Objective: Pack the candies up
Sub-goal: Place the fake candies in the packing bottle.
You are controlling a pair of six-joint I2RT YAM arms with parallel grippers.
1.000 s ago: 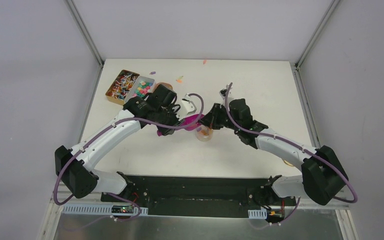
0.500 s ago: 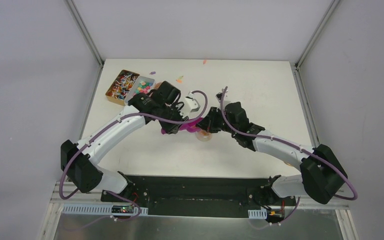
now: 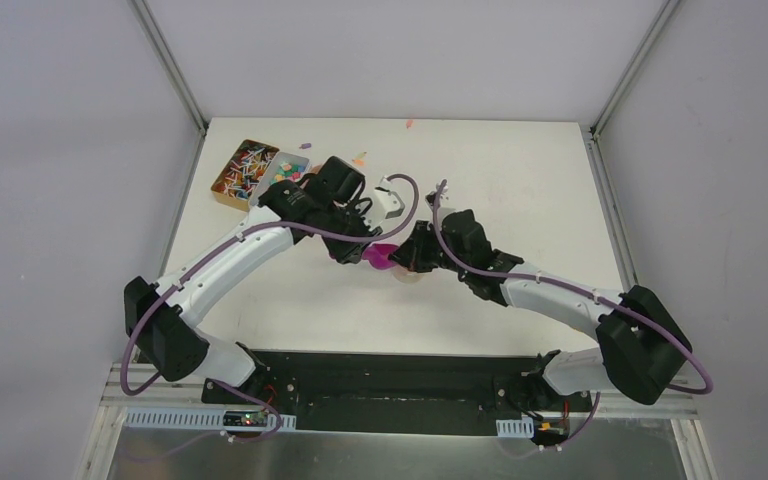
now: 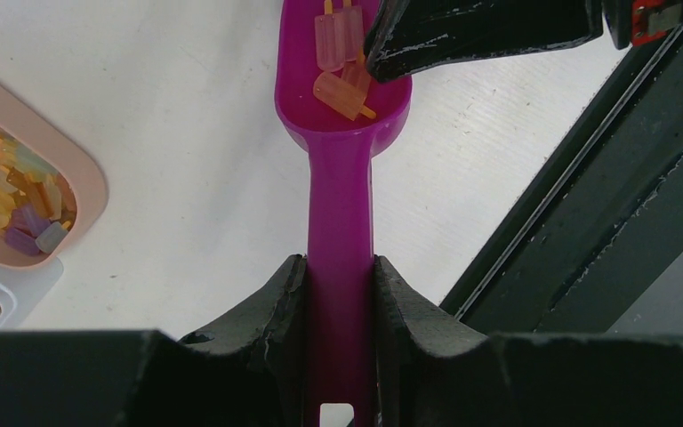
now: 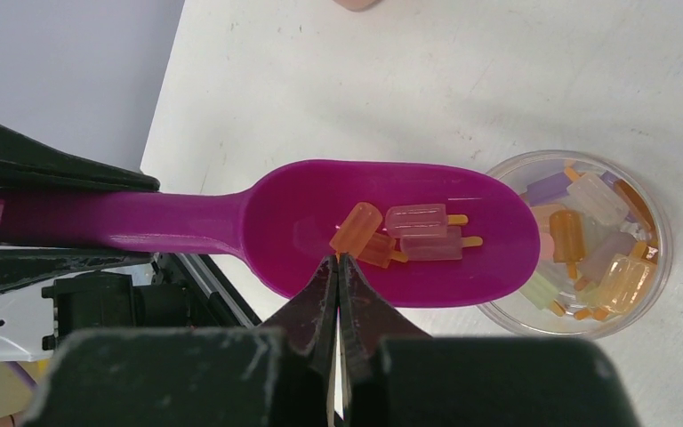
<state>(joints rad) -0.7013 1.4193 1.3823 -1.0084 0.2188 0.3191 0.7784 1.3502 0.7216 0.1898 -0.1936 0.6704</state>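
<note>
My left gripper (image 4: pixel 340 267) is shut on the handle of the magenta scoop (image 4: pixel 338 205), held level over the table. A few orange and pink candies (image 5: pixel 409 233) lie in the scoop's bowl (image 5: pixel 391 231). The bowl's tip overlaps the rim of a small clear jar (image 5: pixel 587 240) that holds several more candies. My right gripper (image 5: pixel 339 260) is shut, its tips at the bowl's near edge, touching the stick end of an orange candy. In the top view the scoop (image 3: pixel 378 256) sits between both grippers and the jar is mostly hidden.
A brown box (image 3: pixel 240 170) of sticks and a tray (image 3: pixel 285 172) of coloured candies stand at the back left. The pink tray rim (image 4: pixel 89 178) lies left of the scoop. Loose candies (image 3: pixel 359 158) lie further back.
The left arm barely moved, keeping the scoop's bowl at the jar. The right gripper moved slightly down, onto the scoop's bowl.
</note>
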